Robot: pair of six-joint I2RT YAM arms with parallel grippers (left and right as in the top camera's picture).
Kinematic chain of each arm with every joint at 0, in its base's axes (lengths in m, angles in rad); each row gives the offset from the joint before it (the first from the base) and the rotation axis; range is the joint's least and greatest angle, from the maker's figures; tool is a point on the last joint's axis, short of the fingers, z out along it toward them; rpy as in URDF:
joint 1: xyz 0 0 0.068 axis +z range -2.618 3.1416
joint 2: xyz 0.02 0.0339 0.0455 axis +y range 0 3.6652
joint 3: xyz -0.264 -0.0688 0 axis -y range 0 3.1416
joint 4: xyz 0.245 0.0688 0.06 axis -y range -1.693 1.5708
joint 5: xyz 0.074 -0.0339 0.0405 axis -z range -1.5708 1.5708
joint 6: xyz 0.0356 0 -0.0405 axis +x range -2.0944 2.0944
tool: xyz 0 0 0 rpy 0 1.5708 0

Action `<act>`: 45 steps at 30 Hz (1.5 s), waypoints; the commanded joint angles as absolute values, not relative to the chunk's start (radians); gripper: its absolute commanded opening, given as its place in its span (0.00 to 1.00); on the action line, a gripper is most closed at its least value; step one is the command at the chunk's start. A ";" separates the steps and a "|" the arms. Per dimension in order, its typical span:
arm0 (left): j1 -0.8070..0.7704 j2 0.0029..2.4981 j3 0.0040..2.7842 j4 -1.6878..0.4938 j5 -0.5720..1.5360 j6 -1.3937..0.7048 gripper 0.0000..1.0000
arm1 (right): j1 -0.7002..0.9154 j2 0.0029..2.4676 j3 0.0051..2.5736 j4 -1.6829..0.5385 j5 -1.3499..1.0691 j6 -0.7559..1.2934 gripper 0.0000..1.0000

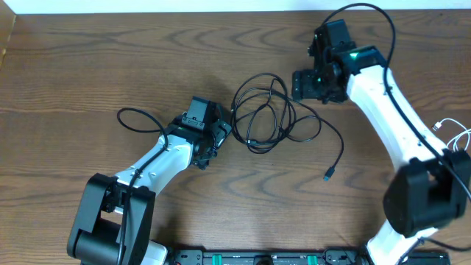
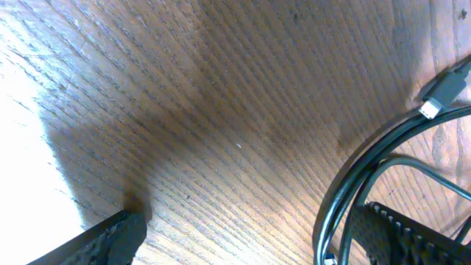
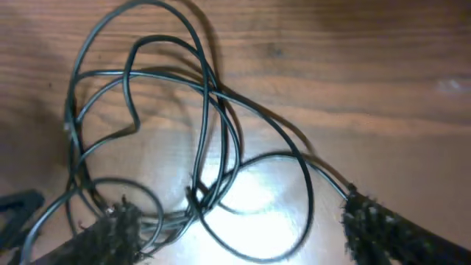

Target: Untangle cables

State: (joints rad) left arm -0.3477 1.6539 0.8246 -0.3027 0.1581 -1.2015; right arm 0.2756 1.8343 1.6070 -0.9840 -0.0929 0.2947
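On the wooden surface (image 1: 88,66): knot of black cables (image 1: 268,118) dead centre, loops overlapped, not yet separated. Right hand (image 1: 302,86) spread wide at the knot's 2 o'clock, gripping nothing; left hand (image 1: 223,135) spread too, at 9 o'clock, just beside the outer loop. Probably between grips: next, pinch one strand and draw outward. White cable (image 1: 441,124) well apart at 3 o'clock; free plug (image 1: 327,176) at 5 o'clock.

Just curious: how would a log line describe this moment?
left gripper: open | right gripper: open | thin black cables: tangled on wooden table
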 commanded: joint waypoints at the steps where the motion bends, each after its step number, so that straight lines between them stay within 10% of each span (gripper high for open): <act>1: -0.344 1.745 0.739 -0.350 0.148 -1.213 0.95 | 0.249 1.686 1.610 -1.003 -0.089 0.299 0.99; 26: -0.344 1.745 0.739 -0.300 0.162 -1.206 0.95 | 0.249 1.124 1.610 -1.209 -0.054 0.299 0.99; 32: -0.338 1.721 0.776 -0.279 0.435 -0.911 0.95 | 0.249 1.132 1.610 -1.253 -0.054 0.299 0.99; 45: -0.348 1.322 0.958 -0.617 0.085 -0.856 0.98 | 0.249 1.146 1.610 -1.261 -0.054 0.299 0.99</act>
State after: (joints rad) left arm -0.3408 1.3941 0.9352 -0.6159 0.1627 -0.8368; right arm 0.2489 1.1454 1.6073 -1.2594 -0.0662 0.2958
